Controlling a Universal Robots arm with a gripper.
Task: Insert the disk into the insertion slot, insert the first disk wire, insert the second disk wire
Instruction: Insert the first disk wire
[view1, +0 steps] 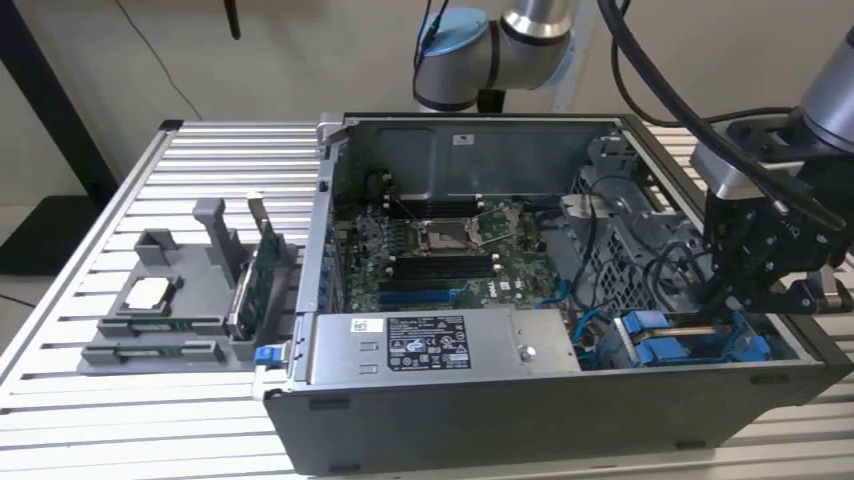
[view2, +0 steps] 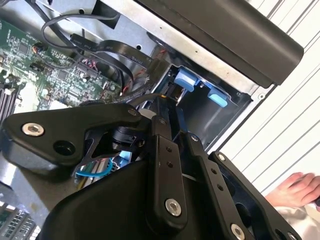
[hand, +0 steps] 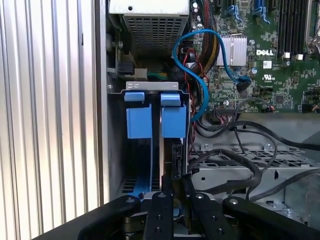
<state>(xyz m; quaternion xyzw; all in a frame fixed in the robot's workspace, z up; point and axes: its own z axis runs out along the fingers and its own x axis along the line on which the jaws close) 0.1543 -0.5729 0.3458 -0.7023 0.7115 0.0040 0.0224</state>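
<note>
At insertion slot (hand: 150, 86) | jaws — nearly together, pinching black plug (hand: 176, 156) | plug just beside disk (hand: 173, 124)

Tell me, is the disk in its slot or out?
In, at least partly: the disk stands on edge inside the insertion slot, between its metal walls. Fully seated: cannot tell.

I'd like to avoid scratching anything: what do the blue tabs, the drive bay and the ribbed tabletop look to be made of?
The blue tabs look like moulded plastic: even bright colour, matte, rounded corners. The drive bay seems grey sheet metal, dull, with folded edges. The tabletop is probably aluminium: pale silver slats glinting along parallel grooves.
</note>
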